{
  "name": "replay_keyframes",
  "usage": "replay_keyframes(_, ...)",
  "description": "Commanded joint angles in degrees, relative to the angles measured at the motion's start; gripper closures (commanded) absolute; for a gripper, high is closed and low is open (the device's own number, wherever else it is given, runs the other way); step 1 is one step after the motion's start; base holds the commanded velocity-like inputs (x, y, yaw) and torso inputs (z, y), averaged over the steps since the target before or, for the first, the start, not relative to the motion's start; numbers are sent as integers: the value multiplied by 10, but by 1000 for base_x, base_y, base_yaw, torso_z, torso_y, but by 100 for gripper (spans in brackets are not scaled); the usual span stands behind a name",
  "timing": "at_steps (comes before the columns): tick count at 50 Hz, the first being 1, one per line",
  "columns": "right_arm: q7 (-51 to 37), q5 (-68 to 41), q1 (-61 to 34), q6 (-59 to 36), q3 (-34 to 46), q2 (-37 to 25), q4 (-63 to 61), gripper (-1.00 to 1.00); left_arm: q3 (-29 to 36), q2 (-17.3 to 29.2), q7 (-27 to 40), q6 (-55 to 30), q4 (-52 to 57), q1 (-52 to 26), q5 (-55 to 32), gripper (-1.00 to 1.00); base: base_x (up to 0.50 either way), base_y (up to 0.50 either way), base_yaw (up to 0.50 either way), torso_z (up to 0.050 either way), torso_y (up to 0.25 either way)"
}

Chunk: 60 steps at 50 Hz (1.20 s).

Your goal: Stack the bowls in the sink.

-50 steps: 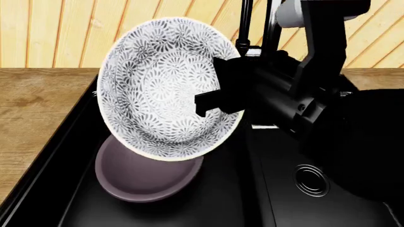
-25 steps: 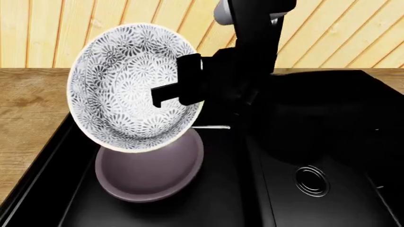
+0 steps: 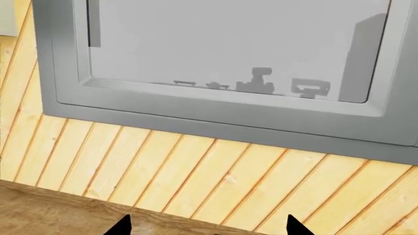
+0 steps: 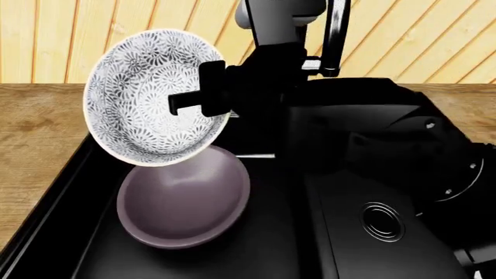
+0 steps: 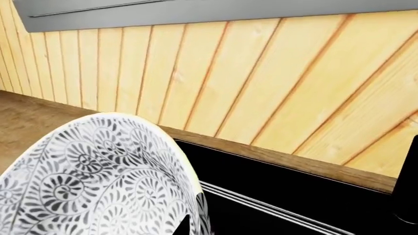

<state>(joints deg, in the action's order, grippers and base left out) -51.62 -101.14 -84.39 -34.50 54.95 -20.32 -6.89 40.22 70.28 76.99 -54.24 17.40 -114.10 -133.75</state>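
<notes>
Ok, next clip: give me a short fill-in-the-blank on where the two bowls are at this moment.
1. The right gripper holds the white patterned bowl by its ____.
2. The patterned bowl is tipped on edge above the ____ bowl.
3. The mauve bowl rests in the sink's ____ basin, as the head view shows it.
4. The round drain lies in the ____ basin.

Missing words: rim; mauve; left; right

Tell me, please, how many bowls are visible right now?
2. The white floral bowl is held tilted in the right gripper above the sink's left basin; the mauve bowl sits in that basin below it.
</notes>
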Motion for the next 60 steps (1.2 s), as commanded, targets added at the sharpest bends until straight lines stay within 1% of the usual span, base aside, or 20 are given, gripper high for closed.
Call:
replay_keyframes(1,11,33,7,17,4,26,48,100,-1,5,-1,0,2,2,-1,-100,0,0,0,0,0)
replay_keyframes(30,48,61,60,60,15,47,102,100,-4,9,-10,7,8,18,9,-100,0,0,0,0,0)
replay_keyframes(43,56,14,78,59,5,63,118,100,-5,10,-5,8,9,16,4,-100,0,0,0,1,0)
replay_keyframes(50,45,-11,85,65,-5,71,132,100,-5,9,-6,3,4,13,6,-100,0,0,0,0,0)
replay_keyframes(60,39,-25,91,72,-11,75,144,100,-4,4,-8,0,-1,12,11,-100,0,0,0,0,1)
